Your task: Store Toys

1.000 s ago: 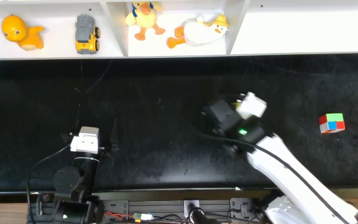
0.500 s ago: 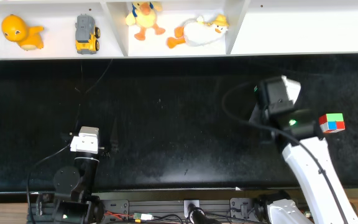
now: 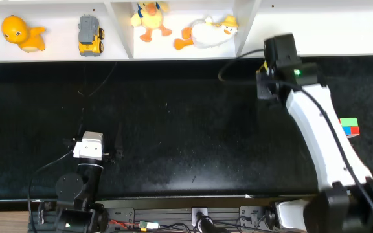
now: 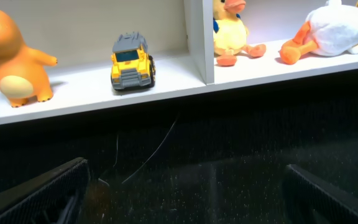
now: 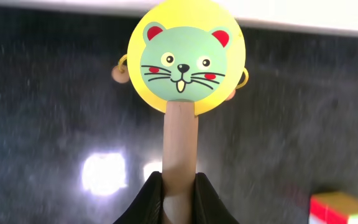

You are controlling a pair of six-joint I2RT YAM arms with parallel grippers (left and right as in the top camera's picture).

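A hand drum toy (image 5: pixel 185 56) with a yellow disc, a green cat face and a wooden handle sticks out of my right gripper (image 5: pixel 179 200), which is shut on the handle. In the top view the right gripper (image 3: pixel 272 76) is at the far side of the black table, just before the white shelf (image 3: pixel 303 39). A colourful cube (image 3: pixel 350 127) lies on the mat at the right; it is the cube (image 5: pixel 344 208) in the right wrist view too. My left gripper (image 4: pixel 185 199) stands open near the front left, facing the shelf.
On the shelf sit an orange figure (image 3: pixel 21 32), a yellow and grey truck (image 3: pixel 89 35), a yellow duck plush (image 3: pixel 149 18) and a white goose plush (image 3: pixel 206 32). White dividers (image 3: pixel 122 26) split the shelf. Its right compartment (image 3: pixel 322 26) holds nothing.
My right arm has swung from the table's middle to the right and far up toward the shelf, carrying the drum toy. The left arm has stayed put.
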